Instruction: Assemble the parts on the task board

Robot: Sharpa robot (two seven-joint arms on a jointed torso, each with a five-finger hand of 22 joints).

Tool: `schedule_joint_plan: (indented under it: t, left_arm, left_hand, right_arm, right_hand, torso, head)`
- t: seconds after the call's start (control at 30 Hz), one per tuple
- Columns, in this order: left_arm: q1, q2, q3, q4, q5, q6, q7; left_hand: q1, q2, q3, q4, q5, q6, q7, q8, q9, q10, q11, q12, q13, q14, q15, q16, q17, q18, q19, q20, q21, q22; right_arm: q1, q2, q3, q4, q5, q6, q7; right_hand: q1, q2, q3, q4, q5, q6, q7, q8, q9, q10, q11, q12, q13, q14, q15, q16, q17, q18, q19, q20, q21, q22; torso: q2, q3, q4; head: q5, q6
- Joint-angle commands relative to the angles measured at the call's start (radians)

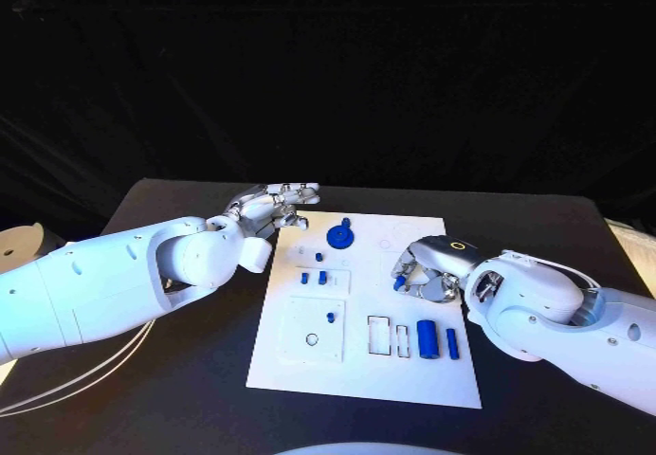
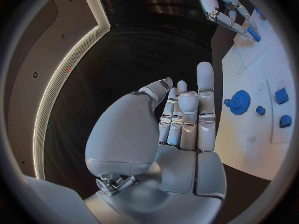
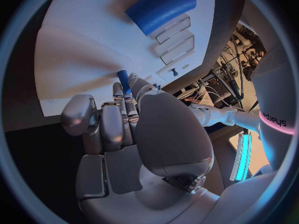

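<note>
Head view: a small blue peg [image 1: 399, 282] is seen pinched in the right hand [image 1: 427, 275] above the task board [image 1: 367, 379], its long axis tilted, while the left hand [image 1: 274, 204], held empty with fingers loosely together, hovers off the board's far-left corner.

Left robot hand [image 1: 281, 202] empty, fingers straight; right robot hand [image 1: 427, 275] pinching.
</note>
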Motion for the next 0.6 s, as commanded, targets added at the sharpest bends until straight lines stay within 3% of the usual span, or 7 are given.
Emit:
schedule_joint_plan:
  t: [0.03,0.23,0.3,0.43,0.6]
  left_arm:
    - [0.0,0.001,0.001,0.001,-0.004,0.015,0.006]
    - [0.0,0.001,0.001,0.001,-0.004,0.016,0.005]
    - [0.0,0.002,0.001,0.0,-0.004,0.017,0.004]
    - [0.0,0.002,0.001,0.0,-0.004,0.017,0.004]
    - [0.0,0.002,0.001,0.0,-0.004,0.018,0.003]
  left_hand:
    - [-0.003,0.001,0.0,-0.005,0.004,-0.005,-0.002,-0.001,0.001,-0.006,0.001,0.003,0.001,-0.006,0.004,-0.001,0.0,0.017,-0.007,0.002,0.004,0.001]
    - [-0.004,0.001,0.0,-0.005,0.004,-0.006,-0.001,-0.001,0.001,-0.007,0.001,0.004,0.001,-0.006,0.004,-0.001,-0.002,0.017,-0.007,0.003,0.005,0.001]
    - [-0.004,0.001,0.0,-0.005,0.004,-0.006,-0.001,-0.001,0.001,-0.007,0.001,0.004,0.001,-0.007,0.004,-0.001,-0.002,0.017,-0.007,0.003,0.005,0.001]
    - [-0.004,0.001,0.0,-0.005,0.004,-0.006,-0.001,-0.001,0.001,-0.007,0.001,0.004,0.001,-0.007,0.004,-0.001,-0.002,0.017,-0.007,0.003,0.005,0.001]
    - [-0.004,0.001,0.0,-0.005,0.004,-0.006,-0.001,-0.001,0.001,-0.007,0.001,0.004,0.001,-0.007,0.004,-0.001,-0.002,0.017,-0.007,0.003,0.005,0.001]
  right_arm:
    - [-0.001,0.005,0.0,-0.004,-0.015,0.026,0.007]
    - [-0.003,0.011,-0.001,-0.012,-0.023,0.026,0.003]
    - [-0.003,0.012,-0.001,-0.013,-0.027,0.012,0.003]
    - [-0.003,0.014,-0.001,-0.012,-0.028,-0.041,0.011]
    - [-0.003,0.006,-0.001,0.0,-0.014,-0.073,0.017]
  right_hand:
    - [0.009,-0.001,0.012,0.002,-0.004,0.011,-0.001,0.004,0.001,0.01,-0.001,0.0,-0.002,0.03,-0.001,-0.003,0.001,0.007,0.003,0.003,-0.004,0.001]
    - [0.015,0.006,0.046,0.005,-0.019,0.046,-0.007,0.011,0.006,0.048,-0.01,0.002,0.001,0.031,-0.009,0.003,0.008,0.005,0.009,-0.003,0.001,0.009]
    - [0.024,0.018,0.067,0.003,-0.045,0.061,-0.01,0.016,0.009,0.068,-0.016,0.006,0.002,0.033,-0.013,0.01,0.016,0.004,0.012,-0.007,0.006,0.017]
    - [0.034,0.031,0.105,-0.005,-0.048,0.087,-0.015,0.026,0.016,0.104,-0.025,0.009,0.004,0.037,-0.02,0.023,0.033,0.001,0.021,-0.015,0.019,0.035]
    - [0.007,0.02,0.108,0.01,-0.051,0.09,-0.017,0.026,0.018,0.114,-0.026,0.003,0.003,0.037,-0.022,0.025,0.034,0.0,0.023,-0.018,0.02,0.037]
  torso:
    - [0.0,0.0009,-0.0017]
    - [-0.001,0.0005,-0.0007]
    - [-0.001,0.0,-0.0003]
    - [-0.001,0.0003,-0.0005]
    - [-0.001,-0.0002,0.0]
  head:
    - [0.0,-0.001]
    - [0.0,-0.001]
    - [-0.001,-0.002]
    - [-0.002,-0.002]
    - [-0.002,-0.001]
